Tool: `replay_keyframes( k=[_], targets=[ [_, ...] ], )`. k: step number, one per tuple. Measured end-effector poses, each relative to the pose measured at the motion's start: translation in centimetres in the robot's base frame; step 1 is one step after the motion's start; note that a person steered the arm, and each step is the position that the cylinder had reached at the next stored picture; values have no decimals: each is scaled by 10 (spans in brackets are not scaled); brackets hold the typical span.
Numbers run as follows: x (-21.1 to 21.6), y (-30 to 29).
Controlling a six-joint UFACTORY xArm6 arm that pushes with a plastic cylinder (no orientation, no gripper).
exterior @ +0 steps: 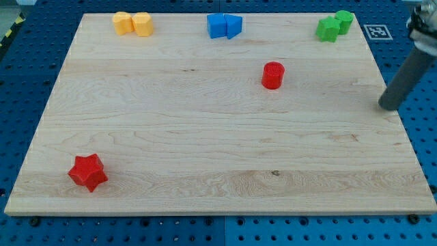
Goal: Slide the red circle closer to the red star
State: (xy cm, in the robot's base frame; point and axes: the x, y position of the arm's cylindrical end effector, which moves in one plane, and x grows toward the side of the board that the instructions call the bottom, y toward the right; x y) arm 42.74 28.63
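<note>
Red star (87, 172) low down near the view's bottom left corner of the wooden board (205, 137), sitting alone, well apart from every other block. Plenty of plain wood all round it.

Two yellow blocks (132, 23) up at the view's top, left of the middle, side by side and touching. Rounded, bumpy shapes, hard to name for sure.

Two blue blocks (224, 26) at the top near the middle, also touching. Left one chunky, right one looking like a triangle.

Red circle (272, 75) a bit right of the middle, below the blue pair and apart from it. Standing upright like a short can. Far from the red star, which lies across the board, down and to the left.

Two green blocks (334, 25) at the top right, touching each other, one a little higher than the other. Shapes hard to make out.

Dark rod coming down from the view's right edge, slanting. My tip (387, 106) just inside the right edge of the board, over the wood. Well to the right of the red circle and a little lower, not touching any block. No pincer on this arm, only the rod, so nothing spread or pinched.

Small black and white marker square (377, 31) on the blue table near the top right corner of the board.
</note>
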Motion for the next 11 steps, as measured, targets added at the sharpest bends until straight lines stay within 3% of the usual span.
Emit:
replay_keyframes(
  k=[1,2,5,11],
  targets=[
    [-44,-27],
    [-61,-95],
    [-69,-173],
    [6,-258]
  ],
)
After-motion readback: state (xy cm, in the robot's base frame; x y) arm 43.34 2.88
